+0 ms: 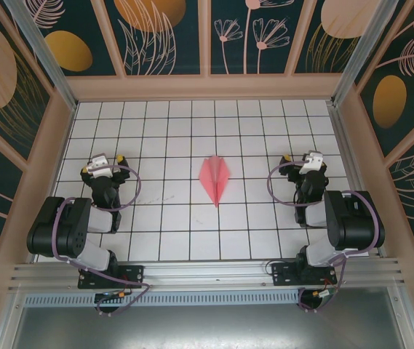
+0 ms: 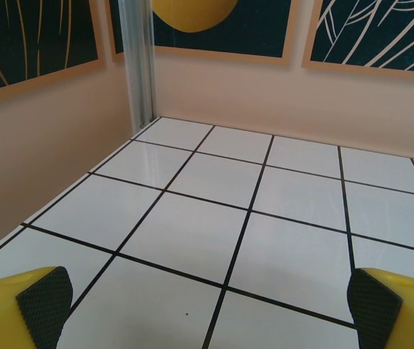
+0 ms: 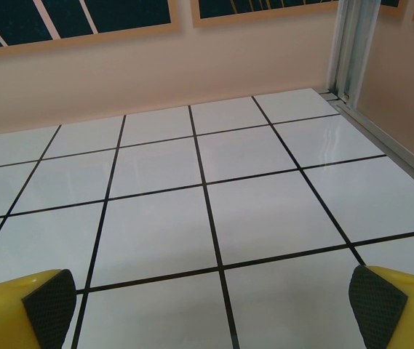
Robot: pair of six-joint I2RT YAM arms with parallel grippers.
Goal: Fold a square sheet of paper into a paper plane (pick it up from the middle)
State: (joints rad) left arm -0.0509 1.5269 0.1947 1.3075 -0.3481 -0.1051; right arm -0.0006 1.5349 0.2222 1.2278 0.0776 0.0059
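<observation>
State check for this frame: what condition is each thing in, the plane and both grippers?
paper plane: folded into a pointed dart, lying on the table, nothing holding it.
left gripper: fingers open, empty, away to the plane's left.
right gripper: fingers open, empty, away to the plane's right.

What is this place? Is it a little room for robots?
Most likely a robot practice booth: a left arm and right arm fixed at a white tiled table, flower-painted walls closing it in, and a pink paper plane on it.
</observation>
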